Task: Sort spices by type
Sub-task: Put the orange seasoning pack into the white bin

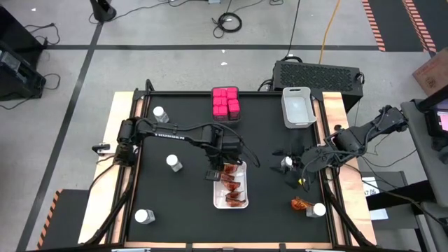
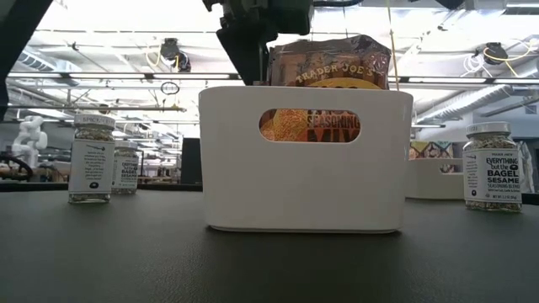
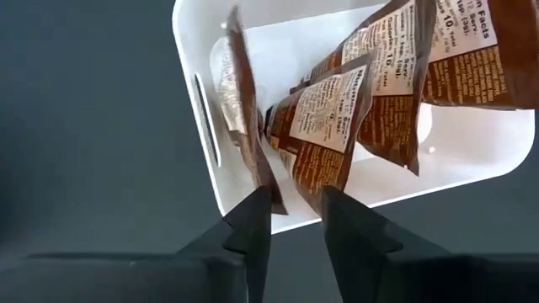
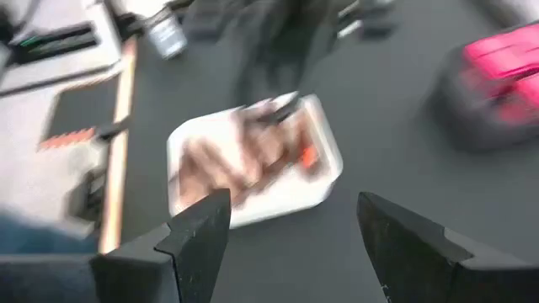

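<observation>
Several red-orange packets (image 1: 232,185) stand leaning in a white tray (image 1: 218,203) at the table's middle. My left gripper (image 1: 213,169) hangs over the tray's far left corner, fingers pointing down and slightly apart (image 3: 296,206); it also shows above the tray in the low view (image 2: 248,42). The end packet (image 3: 248,126) stands edge-on beside one fingertip. My right gripper (image 1: 292,168) hovers open (image 4: 295,227) right of the tray, next to a white-capped jar (image 1: 285,162). The pink cubes (image 1: 225,103) sit in a block at the far edge. One more packet (image 1: 299,204) lies near the right edge. My left gripper comes from above with one fingertip (image 3: 257,210) right beside the lower corner of the edge-on packet (image 3: 274,198). I cannot tell whether it touches. The packet stands in the tray, leaning on the tray wall.
A grey bin (image 1: 298,106) sits at the far right. Jars stand at the left (image 1: 173,162), the far left (image 1: 159,113), the near left (image 1: 144,216) and the near right (image 1: 318,208). Bare black table lies between the tray and the left jars.
</observation>
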